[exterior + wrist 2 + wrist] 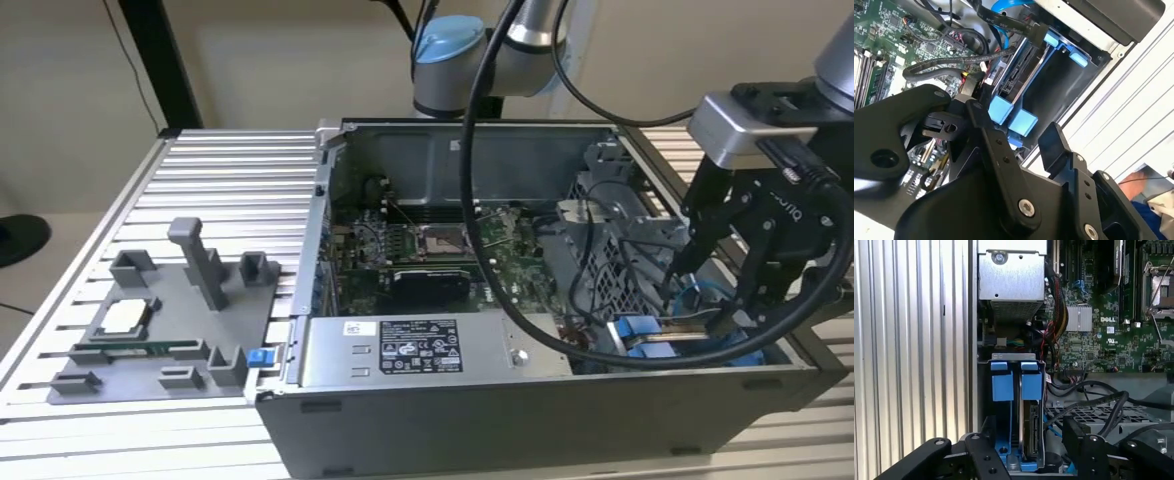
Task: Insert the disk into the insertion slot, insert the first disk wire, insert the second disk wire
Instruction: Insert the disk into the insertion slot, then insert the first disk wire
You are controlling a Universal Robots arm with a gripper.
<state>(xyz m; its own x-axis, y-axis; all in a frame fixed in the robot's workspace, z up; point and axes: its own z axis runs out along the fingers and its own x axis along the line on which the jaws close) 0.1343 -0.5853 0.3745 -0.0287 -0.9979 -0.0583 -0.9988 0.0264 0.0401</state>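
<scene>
Claw [1015,120] spread open, gripping nothing, above the disk [1031,432]. Disk looks seated in insertion slot [1004,430]; wire hookups can't tell, prob. still pending.

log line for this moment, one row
jaws open, empty | over blue-railed rectangular drive bay | silver-grey hard drive in blue plastic carrier seated in bay | black cable plug at drive's connector end

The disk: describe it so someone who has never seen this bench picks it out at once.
Find the open computer case, then its corner at the exterior view's right, under the gripper. There the disk stands on edge in the insertion slot. It is the thin grey slab carrying a bright blue tab, beside an empty blue-walled compartment.
</scene>
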